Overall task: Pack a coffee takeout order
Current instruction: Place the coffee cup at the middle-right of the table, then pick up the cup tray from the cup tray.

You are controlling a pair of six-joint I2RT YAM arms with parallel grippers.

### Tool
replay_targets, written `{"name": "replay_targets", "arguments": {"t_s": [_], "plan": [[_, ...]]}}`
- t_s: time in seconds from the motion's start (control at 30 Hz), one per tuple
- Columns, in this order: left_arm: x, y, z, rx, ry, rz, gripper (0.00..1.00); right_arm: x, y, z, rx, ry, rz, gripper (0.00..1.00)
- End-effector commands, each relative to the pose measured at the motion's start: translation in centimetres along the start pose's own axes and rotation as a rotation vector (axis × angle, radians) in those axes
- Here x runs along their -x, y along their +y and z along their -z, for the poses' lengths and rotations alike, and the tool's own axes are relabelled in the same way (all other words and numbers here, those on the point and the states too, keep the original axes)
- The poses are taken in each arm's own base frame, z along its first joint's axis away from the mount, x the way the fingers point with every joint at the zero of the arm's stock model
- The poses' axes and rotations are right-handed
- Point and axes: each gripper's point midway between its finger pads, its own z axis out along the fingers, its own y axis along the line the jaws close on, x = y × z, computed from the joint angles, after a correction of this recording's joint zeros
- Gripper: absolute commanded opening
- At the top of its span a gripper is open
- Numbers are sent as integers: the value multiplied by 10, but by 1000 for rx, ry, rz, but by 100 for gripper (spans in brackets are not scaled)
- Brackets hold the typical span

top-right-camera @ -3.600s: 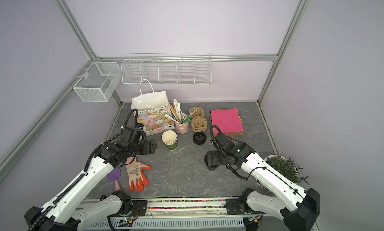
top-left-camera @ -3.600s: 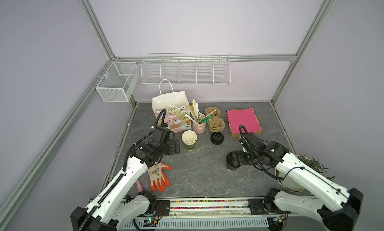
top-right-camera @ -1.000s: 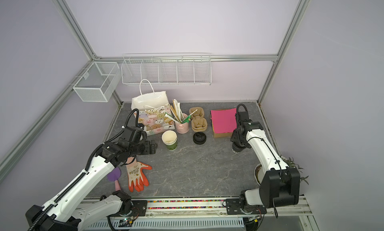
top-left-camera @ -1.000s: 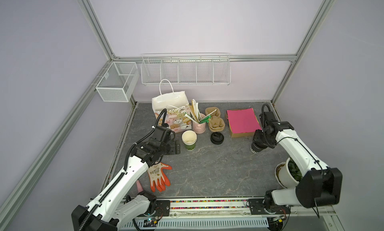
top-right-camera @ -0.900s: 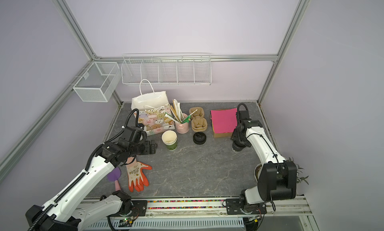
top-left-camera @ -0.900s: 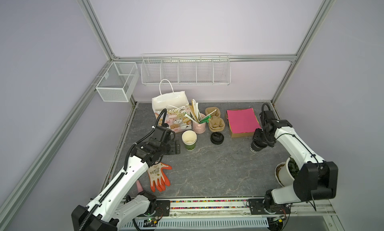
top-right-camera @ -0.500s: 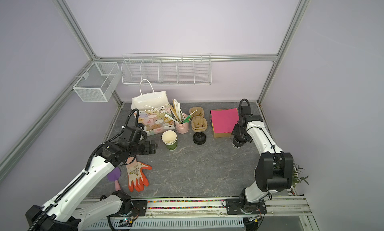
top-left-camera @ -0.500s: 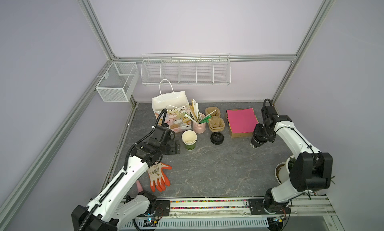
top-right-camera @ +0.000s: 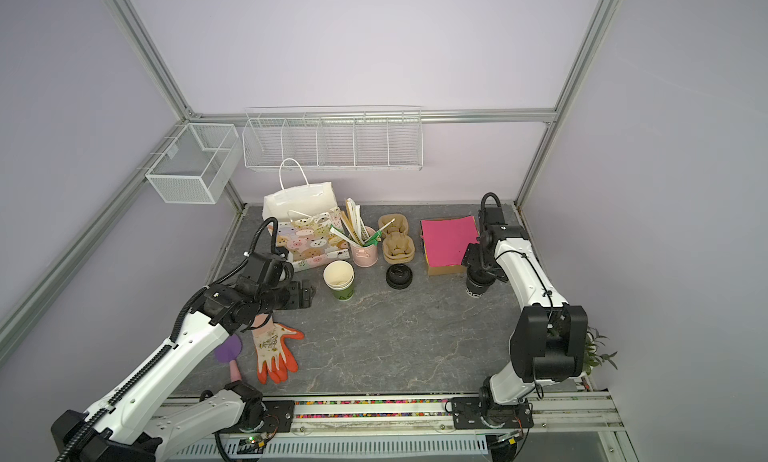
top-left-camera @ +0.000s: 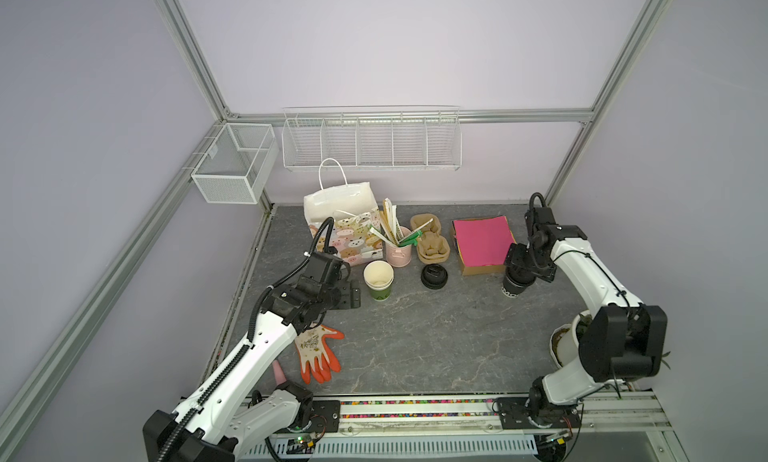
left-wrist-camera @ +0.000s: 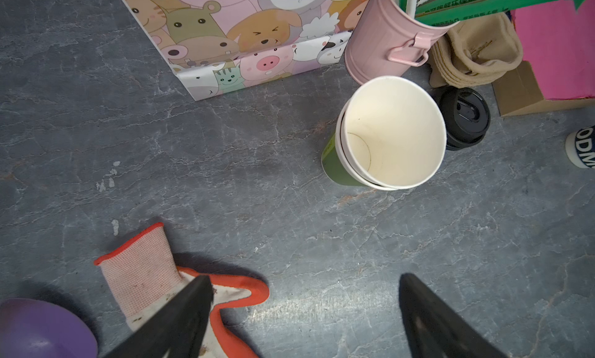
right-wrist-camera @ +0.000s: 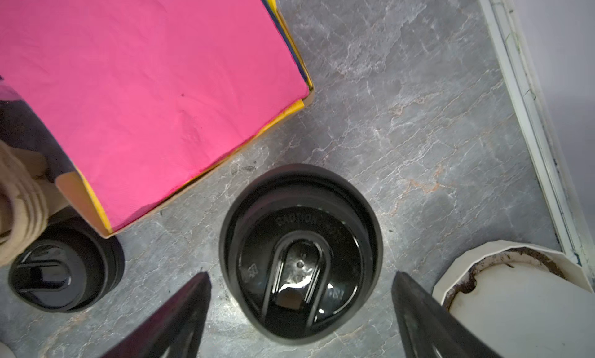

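Your right pincer (right-wrist-camera: 301,276) is spread wide around an upright black-lidded cup (top-left-camera: 515,283). A gap shows on each side of the lid, and nothing is pinched. The cup stands on the bench (top-left-camera: 415,335) just beside the near corner of the cardboard box (top-left-camera: 478,268) that holds the pink paper sheet (top-left-camera: 482,239). Your left pincer (left-wrist-camera: 306,276) is also spread and empty, hovering above the cuff of a work glove (top-left-camera: 318,352).

The white paper gift bag (top-left-camera: 349,227) stands at the back of the bench. Its mouth and cord handles point up, its printed face is toward the robot's base, and its long axis is vertical. Expect it to be light and easily crushed, so take a handle or the top rim.

The brown pulp cup carrier (top-left-camera: 432,241) sits between the pink bucket (top-left-camera: 398,254) and the box. It is probably light and fairly stiff and runs lengthwise front to back; grip an outer wall. The sheet lies flat and looks flimsy, so pinch a corner.
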Motion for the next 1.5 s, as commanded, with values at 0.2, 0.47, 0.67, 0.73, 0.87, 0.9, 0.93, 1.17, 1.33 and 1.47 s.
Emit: {"name": "replay_targets", "arguments": {"t_s": [0.2, 0.47, 0.67, 0.73, 0.87, 0.9, 0.93, 1.17, 1.33, 1.47], "plan": [[5, 6, 10, 12, -49, -4, 91, 10, 29, 42, 146, -38, 41, 89], [16, 15, 28, 45, -139, 17, 91, -38, 133, 55, 362, 42, 271, 86], [24, 26, 46, 85, -222, 39, 90, -41, 205, 47, 437, 27, 391, 84], [26, 29, 51, 95, -246, 46, 91, -37, 223, 36, 467, 34, 399, 83], [29, 33, 59, 106, -286, 59, 91, -24, 246, 5, 449, 41, 431, 79], [29, 34, 59, 105, -289, 61, 91, -22, 251, 1, 449, 48, 436, 78], [29, 34, 59, 106, -292, 61, 91, -20, 256, -4, 450, 52, 443, 78], [28, 32, 55, 107, -272, 53, 91, -2, 279, -38, 413, 19, 460, 69], [28, 33, 54, 110, -272, 53, 91, 2, 288, -59, 405, 0, 472, 64], [28, 33, 52, 113, -262, 50, 91, 8, 293, -69, 380, -33, 485, 63]]}}
